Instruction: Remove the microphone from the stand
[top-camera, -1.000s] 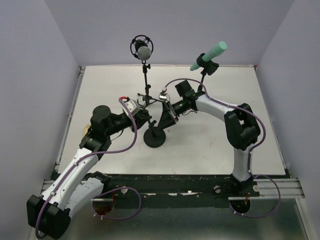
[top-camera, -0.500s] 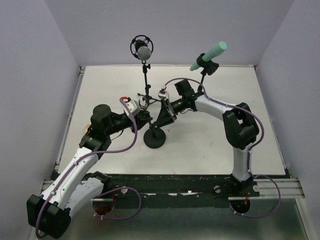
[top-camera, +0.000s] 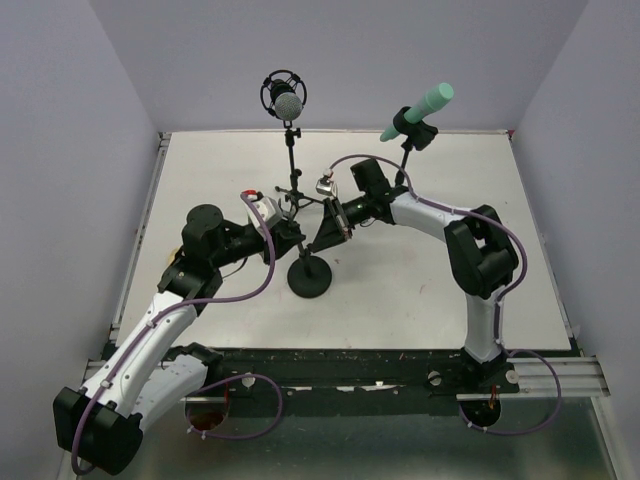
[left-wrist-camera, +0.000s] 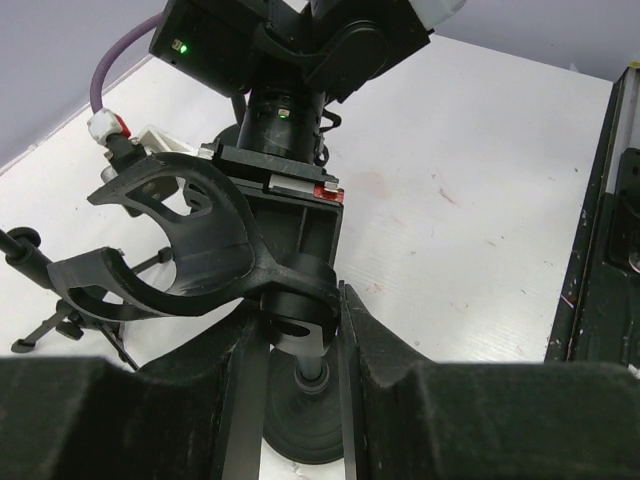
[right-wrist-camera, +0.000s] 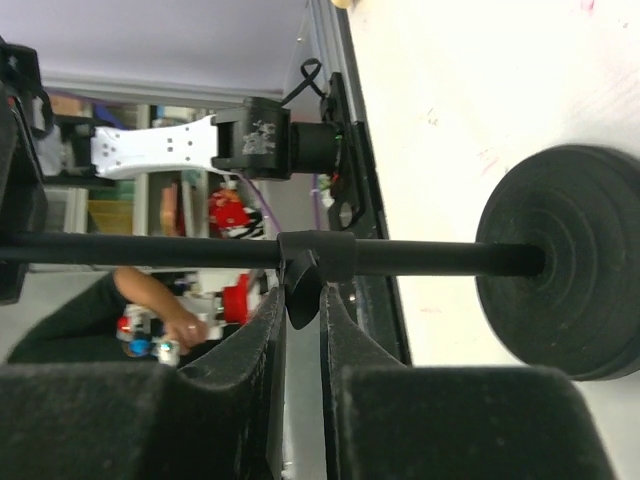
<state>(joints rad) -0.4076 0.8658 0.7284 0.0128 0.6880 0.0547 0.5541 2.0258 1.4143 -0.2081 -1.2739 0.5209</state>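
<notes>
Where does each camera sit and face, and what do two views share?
Top external: above, behind the bases, looking down on the table; left arm, right arm show.
Left wrist: behind the left gripper, facing the stand's clip; own fingers show.
Right wrist: behind the right gripper, facing along the pole; own fingers show.
Shared: both wrist views show the round base.

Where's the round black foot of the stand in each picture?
Top external: the base sits near the picture's middle.
Left wrist: base at the bottom edge, centre, partly hidden.
Right wrist: base at the far right, seen sideways.
Shared landmark: the thin black pole rising from it.
</notes>
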